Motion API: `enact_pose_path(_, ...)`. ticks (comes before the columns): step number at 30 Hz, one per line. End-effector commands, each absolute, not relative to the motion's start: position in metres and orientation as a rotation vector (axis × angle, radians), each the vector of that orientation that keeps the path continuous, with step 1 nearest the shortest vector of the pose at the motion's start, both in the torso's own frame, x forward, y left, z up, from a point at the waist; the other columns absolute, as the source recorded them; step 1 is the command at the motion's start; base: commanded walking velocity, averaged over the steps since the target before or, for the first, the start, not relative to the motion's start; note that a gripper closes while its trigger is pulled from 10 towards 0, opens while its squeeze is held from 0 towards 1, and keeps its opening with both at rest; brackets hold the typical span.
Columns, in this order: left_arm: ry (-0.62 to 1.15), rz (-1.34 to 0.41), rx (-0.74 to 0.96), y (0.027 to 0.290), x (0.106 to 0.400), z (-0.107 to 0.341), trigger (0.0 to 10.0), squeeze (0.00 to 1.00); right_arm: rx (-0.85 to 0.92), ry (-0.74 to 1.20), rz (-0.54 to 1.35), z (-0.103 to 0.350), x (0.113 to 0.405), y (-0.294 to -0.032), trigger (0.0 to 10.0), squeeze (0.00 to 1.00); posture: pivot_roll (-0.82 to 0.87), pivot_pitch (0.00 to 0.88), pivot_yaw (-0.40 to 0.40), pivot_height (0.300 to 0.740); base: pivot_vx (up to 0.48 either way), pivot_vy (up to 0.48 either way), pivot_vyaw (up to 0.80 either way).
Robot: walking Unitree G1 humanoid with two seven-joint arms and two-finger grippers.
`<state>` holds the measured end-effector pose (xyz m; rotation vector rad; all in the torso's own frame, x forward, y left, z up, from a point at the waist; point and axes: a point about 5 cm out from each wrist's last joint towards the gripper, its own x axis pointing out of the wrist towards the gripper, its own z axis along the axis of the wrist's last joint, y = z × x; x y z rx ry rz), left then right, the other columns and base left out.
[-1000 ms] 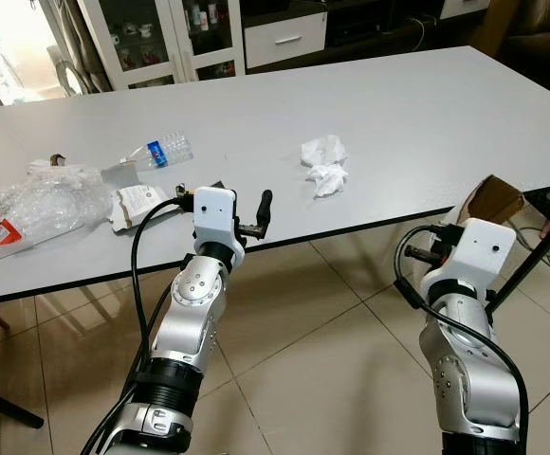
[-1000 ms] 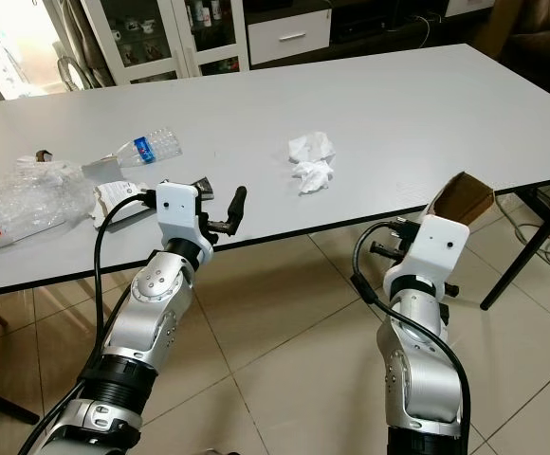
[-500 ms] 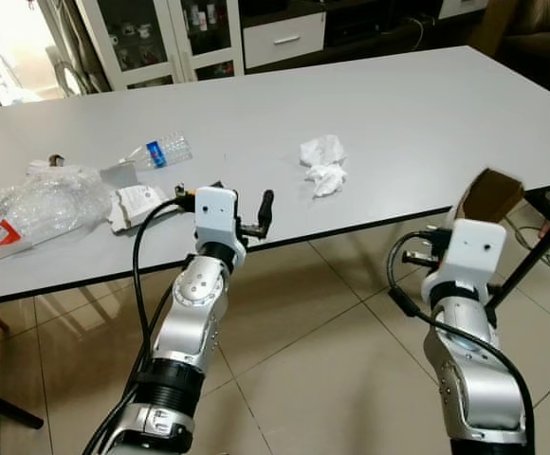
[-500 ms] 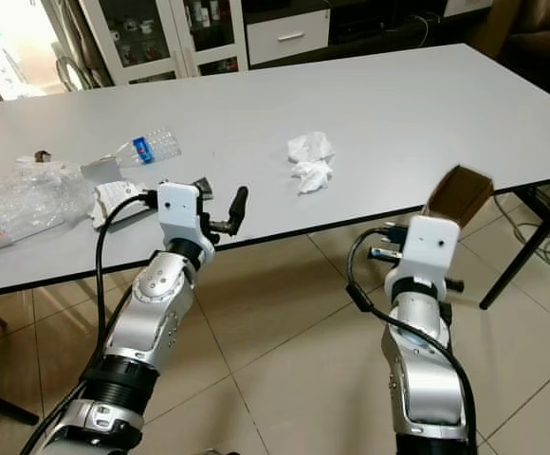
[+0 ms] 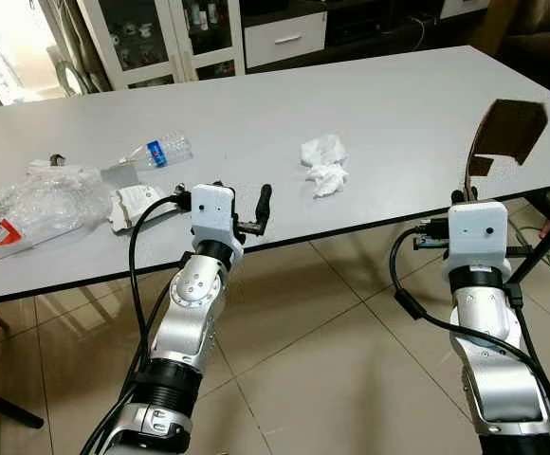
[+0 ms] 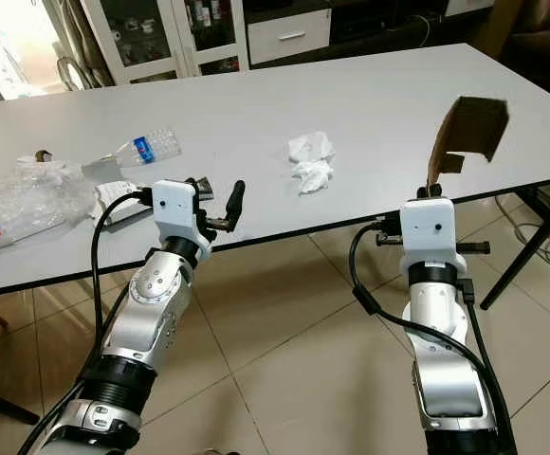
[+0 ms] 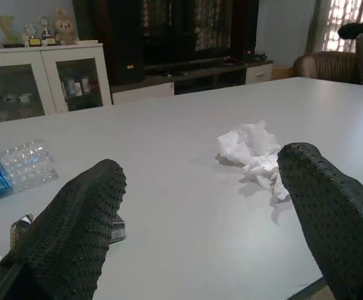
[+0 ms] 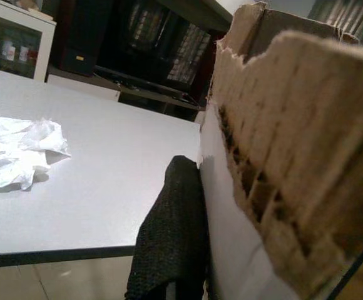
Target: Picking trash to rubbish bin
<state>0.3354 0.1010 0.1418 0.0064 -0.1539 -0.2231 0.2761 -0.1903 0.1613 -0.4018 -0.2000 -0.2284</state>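
Right gripper rose, pinching torn cardboard upright above table's near edge; left gripper, spread, sits nearer crumpled tissue.

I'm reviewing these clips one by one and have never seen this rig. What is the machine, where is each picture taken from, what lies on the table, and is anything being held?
It is a humanoid robot with two silver arms, each ending in two black fingers. The two wide pictures come from cameras on its head, looking down; the two close ones come from cameras on its wrists.

On the grey table lie a crumpled tissue, a plastic bottle, clear plastic wrapping and a paper packet.

The right gripper is shut on a torn cardboard piece, raised above the table edge. The left gripper is open, empty, at the near table edge, pointing toward the tissue.
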Motion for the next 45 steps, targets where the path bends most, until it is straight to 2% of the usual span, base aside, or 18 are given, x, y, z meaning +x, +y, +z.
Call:
enact_pose_path(1, -0.151, -0.220, 0.030, 0.102, 0.333, 0.139, 10.0, 0.00, -0.392, -0.207, -0.207, 0.159, 0.276, -0.186, 10.0, 0.00, -0.12, 0.027, 0.074, 0.740, 0.000, 0.000, 0.00)
enact_pose_path(9, -0.144, -0.228, 0.049, 0.102, 0.334, 0.137, 10.0, 0.00, -0.371, -0.199, -0.188, 0.154, 0.274, -0.179, 10.0, 0.00, -0.12, 0.028, 0.080, 0.740, 0.000, 0.000, 0.12)
enact_pose_path(28, -0.068, -0.247, 0.062, 0.098, 0.333, 0.126, 10.0, 0.00, -0.335, -0.160, -0.200, 0.147, 0.276, -0.180, 10.0, 0.00, -0.11, 0.033, 0.082, 0.740, 0.000, 0.000, 0.75)
enact_pose_path(45, -0.035, -0.271, 0.087, 0.092, 0.331, 0.122, 10.0, 0.00, -0.291, -0.131, -0.217, 0.142, 0.278, -0.181, 10.0, 0.00, -0.11, 0.038, 0.088, 0.740, -0.033, 0.000, 0.00)
